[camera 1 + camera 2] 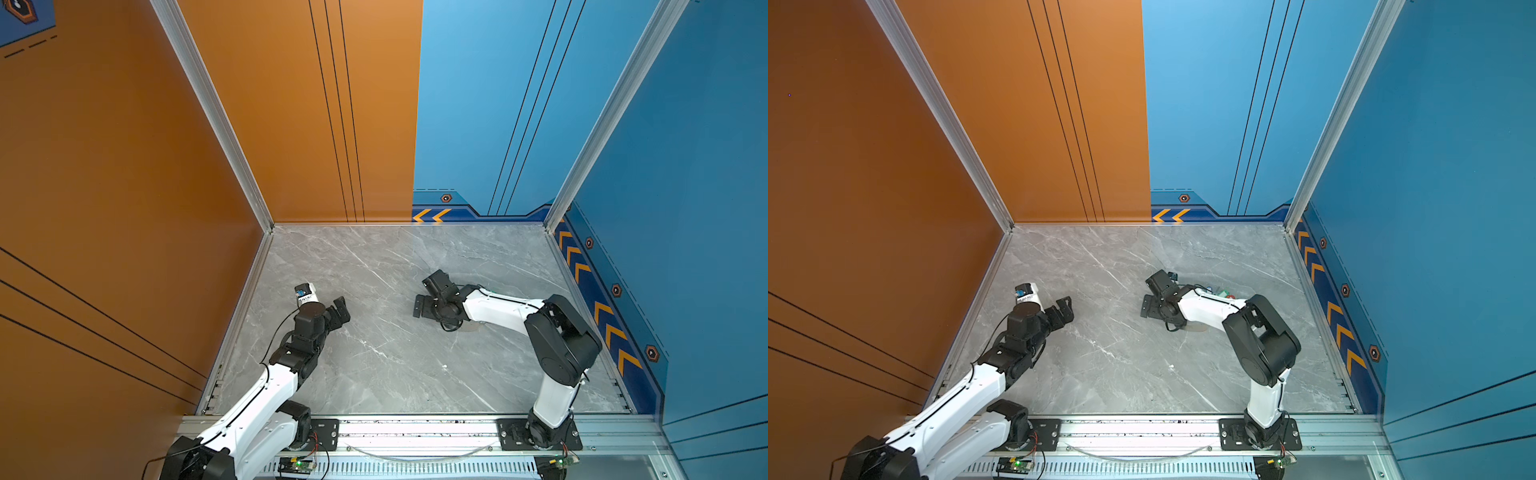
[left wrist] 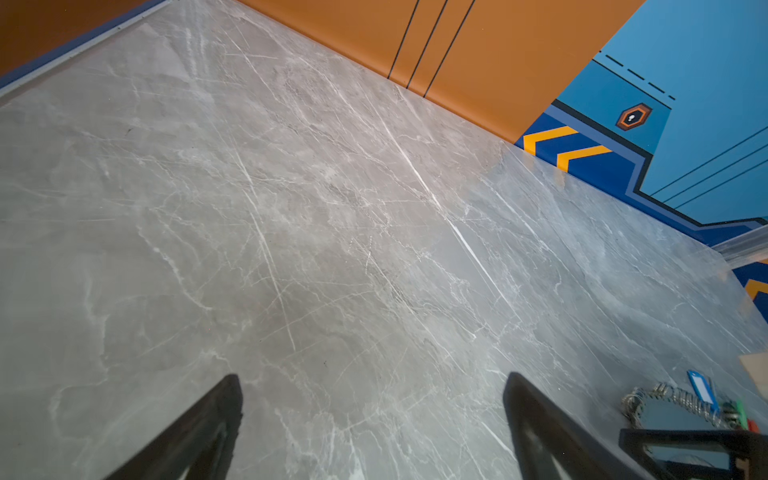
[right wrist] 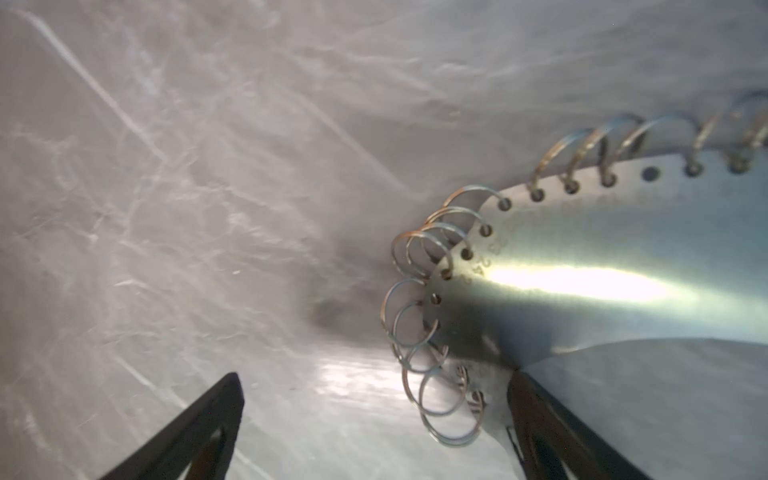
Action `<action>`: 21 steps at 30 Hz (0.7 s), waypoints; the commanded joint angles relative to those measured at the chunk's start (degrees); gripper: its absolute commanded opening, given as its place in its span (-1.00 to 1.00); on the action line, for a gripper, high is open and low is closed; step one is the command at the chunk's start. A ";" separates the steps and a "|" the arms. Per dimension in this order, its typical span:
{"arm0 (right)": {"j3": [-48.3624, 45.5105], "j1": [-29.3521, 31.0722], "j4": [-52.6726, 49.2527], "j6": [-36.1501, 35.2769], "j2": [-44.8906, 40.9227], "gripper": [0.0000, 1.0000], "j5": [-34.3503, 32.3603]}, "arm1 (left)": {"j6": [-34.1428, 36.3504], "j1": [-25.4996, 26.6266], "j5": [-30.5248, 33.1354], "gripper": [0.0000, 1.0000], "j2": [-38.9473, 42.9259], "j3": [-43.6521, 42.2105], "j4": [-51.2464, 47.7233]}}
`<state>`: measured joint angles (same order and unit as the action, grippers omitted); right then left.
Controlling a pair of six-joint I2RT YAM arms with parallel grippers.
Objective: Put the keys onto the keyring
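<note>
One keyring [image 3: 582, 249] flat, rounded end by right gripper [image 3: 374, 376] (jaws wide)

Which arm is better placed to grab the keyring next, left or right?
Right. The right pincer, open, sits at the ringed edge of the keyring; the left pincer, also open, points at table, farther away.

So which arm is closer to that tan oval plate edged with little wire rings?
Right. The right arm has its open jaws at the tan ring-edged oval keyring; the left arm stands apart, across the grey marble table.
</note>
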<state>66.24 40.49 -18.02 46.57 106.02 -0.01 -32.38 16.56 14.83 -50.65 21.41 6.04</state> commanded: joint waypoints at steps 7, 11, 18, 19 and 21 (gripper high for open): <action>8.83 2.19 -9.64 -7.25 -2.76 1.00 -2.86 | 0.58 -0.85 2.61 0.96 1.98 -1.60 -2.18; 9.02 -2.16 -14.46 -14.15 -6.41 1.00 -8.82 | 0.49 -0.92 1.68 0.96 1.20 -1.50 -1.59; 9.44 -10.51 -16.70 -17.36 -4.21 1.00 -7.51 | 0.43 -0.91 0.33 0.96 -0.31 -0.93 -1.34; 9.35 -11.13 -16.71 -17.60 -3.81 1.00 -7.60 | 0.43 -0.91 0.24 0.96 -0.44 -0.99 -1.33; 9.40 -12.20 -16.70 -18.12 -2.90 1.00 -7.43 | 0.48 -0.91 0.09 0.96 -0.69 -0.86 -1.24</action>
<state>75.31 28.60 -31.48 31.16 101.25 -6.33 -32.38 16.12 16.23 -51.03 20.58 4.73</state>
